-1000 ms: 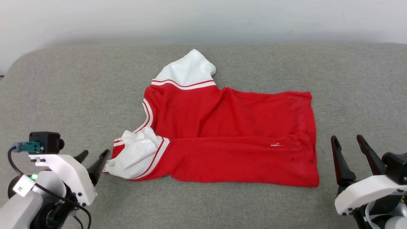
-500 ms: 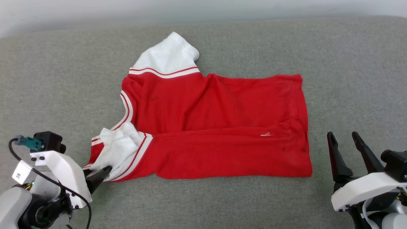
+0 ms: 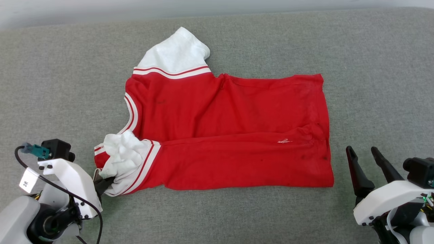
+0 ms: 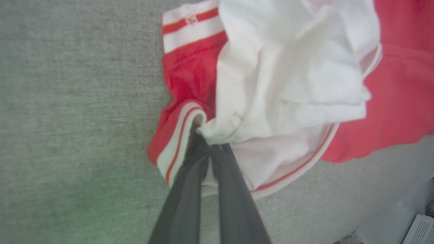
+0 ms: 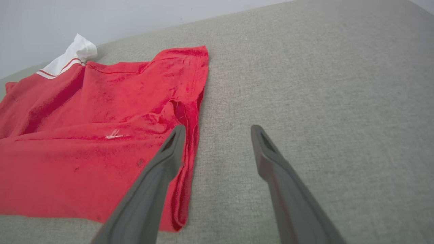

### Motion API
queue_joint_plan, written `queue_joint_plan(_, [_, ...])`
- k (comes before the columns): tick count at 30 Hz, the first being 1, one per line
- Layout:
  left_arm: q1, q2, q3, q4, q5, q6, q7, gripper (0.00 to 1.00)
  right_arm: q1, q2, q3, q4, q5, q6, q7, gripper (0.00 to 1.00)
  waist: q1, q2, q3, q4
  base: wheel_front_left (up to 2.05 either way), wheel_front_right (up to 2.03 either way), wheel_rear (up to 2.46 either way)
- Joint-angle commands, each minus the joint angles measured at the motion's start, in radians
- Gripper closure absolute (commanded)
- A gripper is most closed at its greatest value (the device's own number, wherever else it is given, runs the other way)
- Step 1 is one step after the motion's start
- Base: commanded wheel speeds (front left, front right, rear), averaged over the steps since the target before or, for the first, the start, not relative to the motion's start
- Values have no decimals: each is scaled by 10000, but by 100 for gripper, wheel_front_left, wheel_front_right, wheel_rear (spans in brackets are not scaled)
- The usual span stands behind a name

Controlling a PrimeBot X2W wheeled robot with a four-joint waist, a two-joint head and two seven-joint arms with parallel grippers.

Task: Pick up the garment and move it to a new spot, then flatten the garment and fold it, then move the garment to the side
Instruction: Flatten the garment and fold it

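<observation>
Head view: left claw pinches garment, its white mark illegible

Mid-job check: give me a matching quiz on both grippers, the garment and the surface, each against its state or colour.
1. left gripper
2. right gripper
3. garment
4. surface

a. grey
b. open, beside the hem
c. shut on a trimmed corner of the garment
d. red with white trim

Pairs: 1-c, 2-b, 3-d, 4-a
</observation>
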Motion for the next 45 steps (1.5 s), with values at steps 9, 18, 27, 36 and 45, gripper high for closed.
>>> queue_joint_plan(9, [7, 170, 179, -772, 608, -8, -949, 100, 266, -77, -94, -503, -55, -4, 3319, 0, 1, 0, -294, 327, 0, 0, 0])
queue_joint_plan(18, [32, 458, 491, -1904, 839, 316, -1318, 100, -410, -264, 457, -116, 35, -4, 4923, 0, 1, 0, 155, 609, 0, 0, 0])
queue_joint_plan(27, [142, 285, 451, -1821, 796, 270, -1484, 100, -594, 2, 935, 1366, 578, 11, 5968, 100, 1, 0, 435, 735, 0, 0, 0])
queue_joint_plan(36, [273, 202, 532, -1740, 884, 182, -1870, 100, -827, -227, 620, 706, 499, -4, 5695, 100, 1, 0, 170, 739, 0, 0, 0])
queue_joint_plan(45, [769, 51, 474, -1966, 1246, 389, -2657, 100, -328, -425, 484, -228, 438, -4, 5805, 100, 1, 0, -633, 791, 0, 0, 0])
